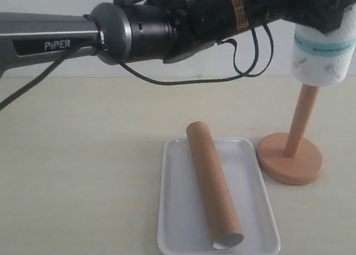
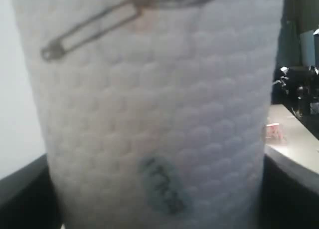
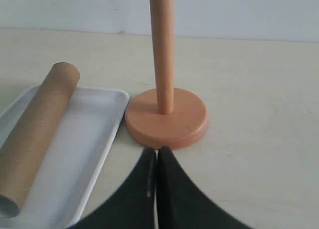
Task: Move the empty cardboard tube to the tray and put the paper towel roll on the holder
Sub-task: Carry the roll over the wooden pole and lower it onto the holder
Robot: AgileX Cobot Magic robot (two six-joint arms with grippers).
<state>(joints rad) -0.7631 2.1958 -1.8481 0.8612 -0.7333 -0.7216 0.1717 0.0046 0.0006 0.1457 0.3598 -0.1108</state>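
The exterior camera sits raised above the table [image 1: 83, 155] and looks down across it. The tray [image 1: 175, 210] is nearest the lens and the left gripper [image 1: 321, 15] is high up at the far side. The left wrist camera looks along that gripper from so near that the paper towel roll [image 2: 159, 114] between its jaws fills the frame. The right wrist camera looks forward and slightly down past the right gripper [image 3: 156, 156] to the holder [image 3: 166, 120] just ahead. It shares the holder, tray and cardboard tube [image 3: 40, 129] with the exterior view. The roll appears in the exterior and left wrist views.
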